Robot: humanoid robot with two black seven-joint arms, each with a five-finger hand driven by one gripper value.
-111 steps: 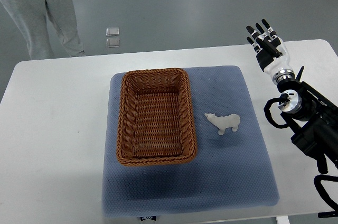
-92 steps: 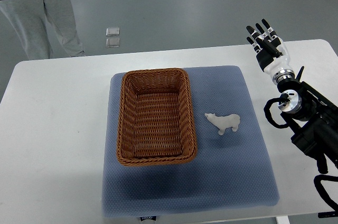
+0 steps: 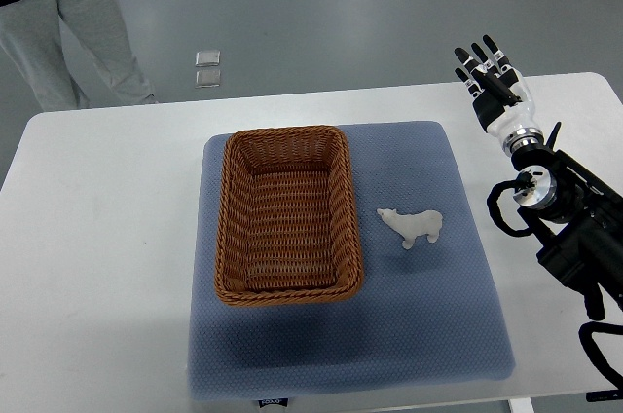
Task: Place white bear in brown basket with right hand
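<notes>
the small white toy bear point(image 3: 413, 226) was seen lying on the blue mat point(image 3: 428, 325) just beside the brown woven basket point(image 3: 286, 213), not yet grasped, while the right hand point(image 3: 493, 82) was held far off with fingers spread, so a reach toward it was judged to be needed.

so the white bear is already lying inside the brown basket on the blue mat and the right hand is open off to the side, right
Not quite. The top view shows the white bear lying on the blue mat just right of the brown basket, not inside it; the basket holds nothing. The rest stands: the right hand is open, off at the table's far right.
</notes>
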